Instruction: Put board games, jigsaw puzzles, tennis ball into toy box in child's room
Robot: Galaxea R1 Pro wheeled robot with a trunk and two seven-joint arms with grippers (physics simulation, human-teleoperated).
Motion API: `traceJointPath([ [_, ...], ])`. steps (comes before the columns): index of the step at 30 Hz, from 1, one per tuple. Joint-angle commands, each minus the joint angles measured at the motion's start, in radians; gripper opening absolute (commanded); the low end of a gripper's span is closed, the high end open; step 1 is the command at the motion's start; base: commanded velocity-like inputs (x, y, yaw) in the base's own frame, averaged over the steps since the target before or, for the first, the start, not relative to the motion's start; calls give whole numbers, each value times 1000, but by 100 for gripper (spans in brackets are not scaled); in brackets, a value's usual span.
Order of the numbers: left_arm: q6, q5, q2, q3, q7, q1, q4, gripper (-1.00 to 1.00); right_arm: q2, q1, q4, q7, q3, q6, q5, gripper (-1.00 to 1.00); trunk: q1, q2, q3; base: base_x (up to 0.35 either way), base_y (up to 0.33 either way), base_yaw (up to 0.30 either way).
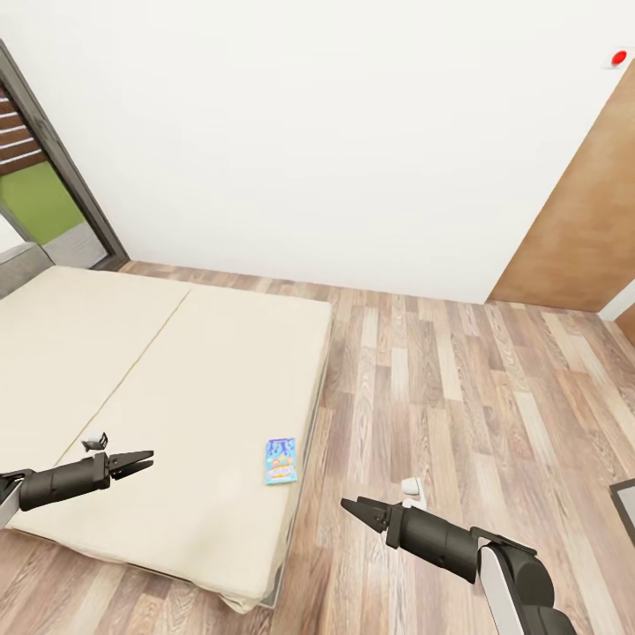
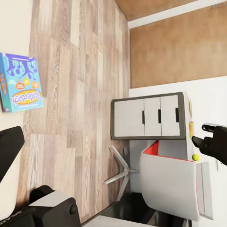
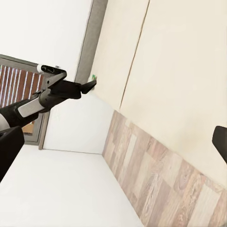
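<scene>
Blue board game (image 1: 280, 460): lies flat on the bed (image 1: 176, 388) near its right edge, untouched, well placed for a reach from the floor side.
Left gripper (image 1: 141, 459): hovers over the mattress, well left of the game; fingers are wide open, holding nothing.
Right gripper (image 1: 354, 506): hangs over the plank floor (image 1: 459, 388) just right of the bed corner; fingers wide open, empty (both arms seem merely carried forward, ready).
Table (image 2: 156, 116): seen from the left wrist, with a tiny tennis ball (image 2: 195, 157) beyond.
Hidden: second bed game and toy box cannot be made out.
</scene>
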Motion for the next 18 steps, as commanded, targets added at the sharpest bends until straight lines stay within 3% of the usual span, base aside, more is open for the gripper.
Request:
traceJointPath([
  [1,11,4,1,-4,-3,-1,0,100,1,-1,0,3,-2,5,0,100,1,-2,-1,0,0,1],
  [18,10,4,1,-4,-3,-1,1,100,1,-1,-2,4,-2,5,-1,100,1,-2,7,0,0,0],
])
